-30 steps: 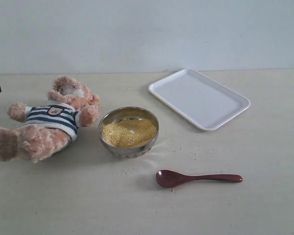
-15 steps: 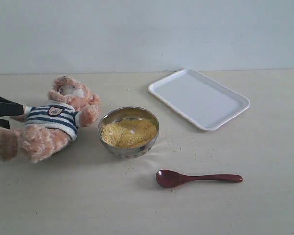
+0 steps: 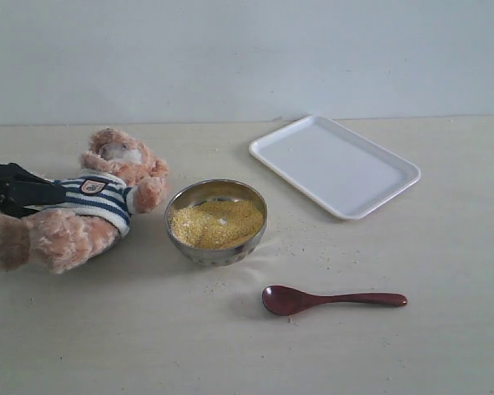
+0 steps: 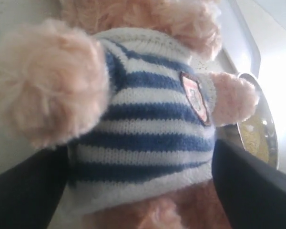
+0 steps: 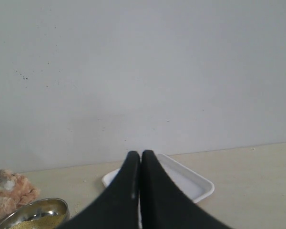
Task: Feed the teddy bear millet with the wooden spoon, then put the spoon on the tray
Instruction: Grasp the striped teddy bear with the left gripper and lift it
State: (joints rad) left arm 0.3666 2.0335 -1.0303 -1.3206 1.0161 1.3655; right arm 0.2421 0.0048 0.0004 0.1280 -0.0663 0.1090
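Black left gripper spread wide around light-brown plush teddy bear, left edge of counter; right gripper pressed closed.

Steel bowl on a pale table before a plain wall
The round, shiny steel bowl stands upright on the cream-coloured table, a little left of the middle of the exterior view, and its polished inner wall catches the light. The matte tabletop runs back to the bare whitish-grey wall and meets it in a straight line.
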